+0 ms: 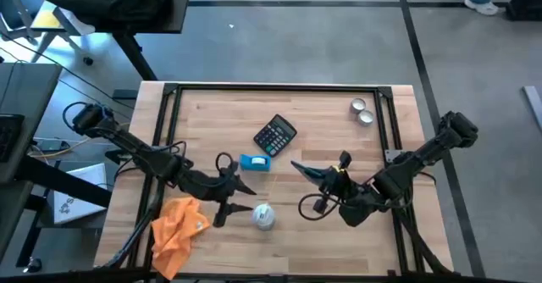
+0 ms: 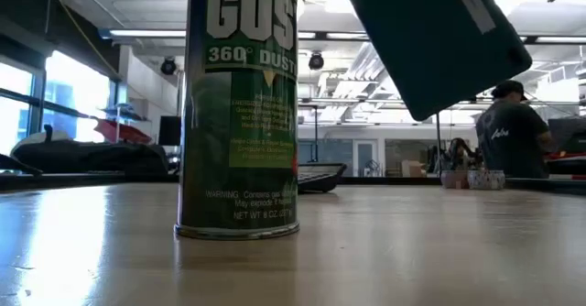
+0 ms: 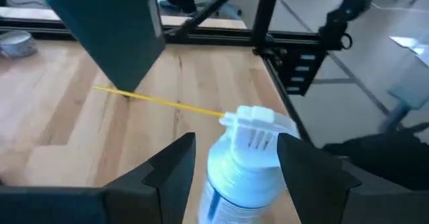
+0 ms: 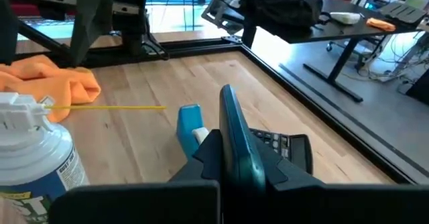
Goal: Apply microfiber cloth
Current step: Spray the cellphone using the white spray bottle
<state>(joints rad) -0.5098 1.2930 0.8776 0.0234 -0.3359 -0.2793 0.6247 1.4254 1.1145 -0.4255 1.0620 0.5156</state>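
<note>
Duster can stands close on the bench, left gripper spread short of it

Right gripper clamps a dark teal tablet aloft; microfiber cloth lies crumpled at the bench's near-left corner — untouched, just beside the left arm.

Lighting: bright, even daylight plus ceiling strip lights. Glare: windows at low view's left edge, sheen across pale wooden tabletop. Blur: near green-labelled spray can, dark teal flat panel. Shadows: soft, short.
</note>
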